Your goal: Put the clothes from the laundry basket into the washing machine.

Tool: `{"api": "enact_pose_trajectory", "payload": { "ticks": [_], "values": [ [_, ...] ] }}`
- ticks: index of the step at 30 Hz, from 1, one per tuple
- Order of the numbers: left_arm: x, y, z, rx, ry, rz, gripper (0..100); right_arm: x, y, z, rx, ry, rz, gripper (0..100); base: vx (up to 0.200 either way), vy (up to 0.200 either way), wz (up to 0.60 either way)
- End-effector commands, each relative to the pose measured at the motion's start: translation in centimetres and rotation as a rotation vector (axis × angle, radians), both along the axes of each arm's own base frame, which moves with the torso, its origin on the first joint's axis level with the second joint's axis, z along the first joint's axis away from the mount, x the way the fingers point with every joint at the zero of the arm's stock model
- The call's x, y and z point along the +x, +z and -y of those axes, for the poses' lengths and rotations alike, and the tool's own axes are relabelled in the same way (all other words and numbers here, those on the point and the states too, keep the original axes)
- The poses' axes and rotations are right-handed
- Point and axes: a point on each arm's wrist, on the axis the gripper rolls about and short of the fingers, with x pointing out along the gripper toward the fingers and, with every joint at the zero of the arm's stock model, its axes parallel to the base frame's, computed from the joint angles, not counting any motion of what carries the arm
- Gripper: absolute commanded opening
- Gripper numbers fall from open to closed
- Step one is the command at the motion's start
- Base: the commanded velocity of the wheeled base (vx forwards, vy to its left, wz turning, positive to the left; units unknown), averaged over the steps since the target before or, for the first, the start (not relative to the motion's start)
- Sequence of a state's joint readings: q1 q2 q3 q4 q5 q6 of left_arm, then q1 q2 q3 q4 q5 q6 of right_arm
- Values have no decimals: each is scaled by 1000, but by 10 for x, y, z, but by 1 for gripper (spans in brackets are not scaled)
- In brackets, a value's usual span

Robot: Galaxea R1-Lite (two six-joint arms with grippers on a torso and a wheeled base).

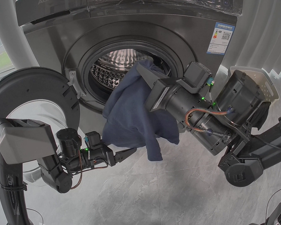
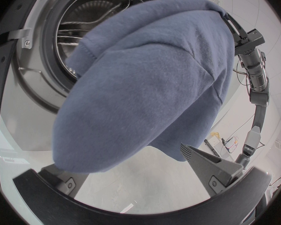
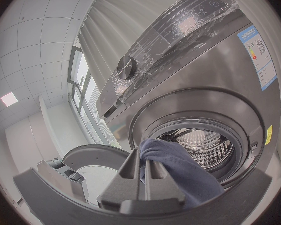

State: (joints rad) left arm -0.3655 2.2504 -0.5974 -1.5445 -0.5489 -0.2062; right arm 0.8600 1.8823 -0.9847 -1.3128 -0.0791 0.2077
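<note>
While its round door (image 1: 34, 91) hangs open to the left, the dark grey front-loading washing machine (image 1: 165, 35) stands at the far side of the scene, and its steel drum (image 1: 115, 66) shows through the opening. Pale grey marbled floor (image 1: 178, 191) lies in front of it. A slate-blue garment (image 1: 131, 116) is held up at the right part of the drum's mouth. Its top reaches the opening, while most of the cloth drapes down outside, over the lower rim and the machine's front, toward the floor. To the right of the machine, partly behind the right arm, sits a white perforated laundry basket (image 1: 267, 82). The right gripper (image 1: 145, 72) is at the mouth of the drum, its fingers (image 3: 137, 175) closed on the garment's upper edge. The left gripper (image 1: 129, 152) is low and near, just under the hanging hem. Its fingers (image 2: 209, 166) are spread apart and grip nothing.
</note>
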Motion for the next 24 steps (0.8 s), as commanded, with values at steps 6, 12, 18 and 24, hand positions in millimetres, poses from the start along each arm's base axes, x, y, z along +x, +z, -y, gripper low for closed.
{"api": "enact_pose_trajectory", "payload": {
  "ticks": [6, 12, 18, 24],
  "values": [
    [2, 4, 15, -12, -30, 30, 0, 0, -1, -1, 0, 2, -1, 0, 0, 0, 0],
    [4, 3, 16, -12, -21, 32, 0, -1, -5, 0, -11, 3, -10, 0, 0, 0, 0],
    [-18, 24, 7, -14, -5, 48, 0, 4, -8, 5, -15, -16, -12, 0, 0, 0, 0],
    [-80, 61, -1, -28, -70, 67, 0, 10, -21, 7, -51, -31, -42, 0, 0, 0, 0]
  ]
}}
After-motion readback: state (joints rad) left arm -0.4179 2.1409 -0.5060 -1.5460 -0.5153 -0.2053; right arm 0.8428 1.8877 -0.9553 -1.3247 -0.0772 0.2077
